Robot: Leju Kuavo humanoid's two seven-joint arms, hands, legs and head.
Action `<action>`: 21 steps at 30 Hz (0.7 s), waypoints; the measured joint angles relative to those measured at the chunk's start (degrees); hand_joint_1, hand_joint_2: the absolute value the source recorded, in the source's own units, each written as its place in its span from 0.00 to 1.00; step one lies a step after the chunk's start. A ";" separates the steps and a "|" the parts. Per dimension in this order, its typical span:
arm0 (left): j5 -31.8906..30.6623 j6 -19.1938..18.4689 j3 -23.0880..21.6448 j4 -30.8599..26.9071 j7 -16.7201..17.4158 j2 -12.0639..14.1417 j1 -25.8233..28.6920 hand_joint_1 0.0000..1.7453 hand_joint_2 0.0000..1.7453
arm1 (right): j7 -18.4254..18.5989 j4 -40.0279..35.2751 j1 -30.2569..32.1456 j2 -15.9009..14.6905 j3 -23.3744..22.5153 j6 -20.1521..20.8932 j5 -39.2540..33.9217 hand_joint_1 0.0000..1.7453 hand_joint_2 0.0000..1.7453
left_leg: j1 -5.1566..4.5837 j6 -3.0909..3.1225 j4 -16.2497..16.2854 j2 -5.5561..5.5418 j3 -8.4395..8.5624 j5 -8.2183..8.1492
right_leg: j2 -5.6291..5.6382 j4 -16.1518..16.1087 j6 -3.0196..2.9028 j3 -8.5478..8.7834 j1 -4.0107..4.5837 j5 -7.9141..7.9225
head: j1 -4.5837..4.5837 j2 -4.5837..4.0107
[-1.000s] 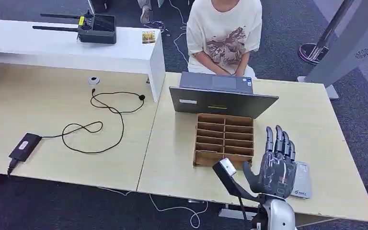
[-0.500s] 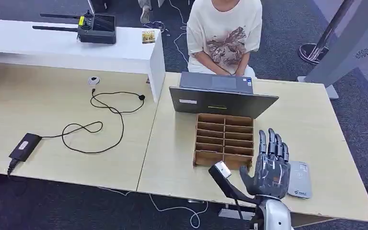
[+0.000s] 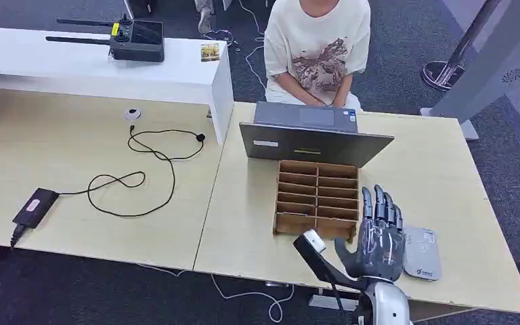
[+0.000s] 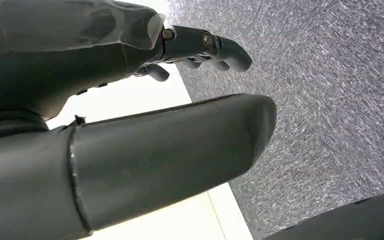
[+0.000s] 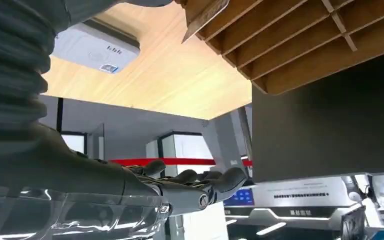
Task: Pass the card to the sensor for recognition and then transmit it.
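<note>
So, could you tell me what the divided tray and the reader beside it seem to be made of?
Tray: likely brown cardboard or thin wood, matte, with thin slotted dividers. Reader: seemingly light grey plastic, smooth, with rounded corners and a printed label.

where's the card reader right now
In the head view the card reader lies flat on the table's near right part, just right of the right hand.

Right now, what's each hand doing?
Left hand: open, fingers slightly bent, nothing visible in them.
Right hand: open, fingers straight, holding nothing.
</note>
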 joint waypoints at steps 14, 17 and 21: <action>-0.50 -0.35 -0.26 0.00 -0.15 0.09 -0.01 0.00 0.00 | 0.48 2.14 -0.05 0.00 -0.13 -0.02 -2.23 0.01 1.00 | 0.00 0.00 0.00 0.00 0.00 0.00 | 0.00 0.00 0.00 0.00 0.00 0.00 | 0.00 0.00; -0.66 -0.50 -0.28 0.00 -0.09 0.11 -0.02 0.00 0.00 | 0.72 2.14 -0.06 0.02 -0.20 0.02 -2.23 0.02 1.00 | 0.00 0.00 0.00 0.00 0.00 0.00 | 0.00 0.00 0.00 0.00 0.00 0.00 | 0.00 0.02; -0.83 -0.79 -0.28 0.00 -0.09 0.28 -0.03 0.00 0.00 | 0.72 2.29 -0.13 0.02 -0.24 0.07 -2.23 0.04 1.00 | 0.00 0.00 0.00 0.00 0.00 0.00 | 0.00 0.00 0.00 0.00 0.00 0.00 | 0.00 0.00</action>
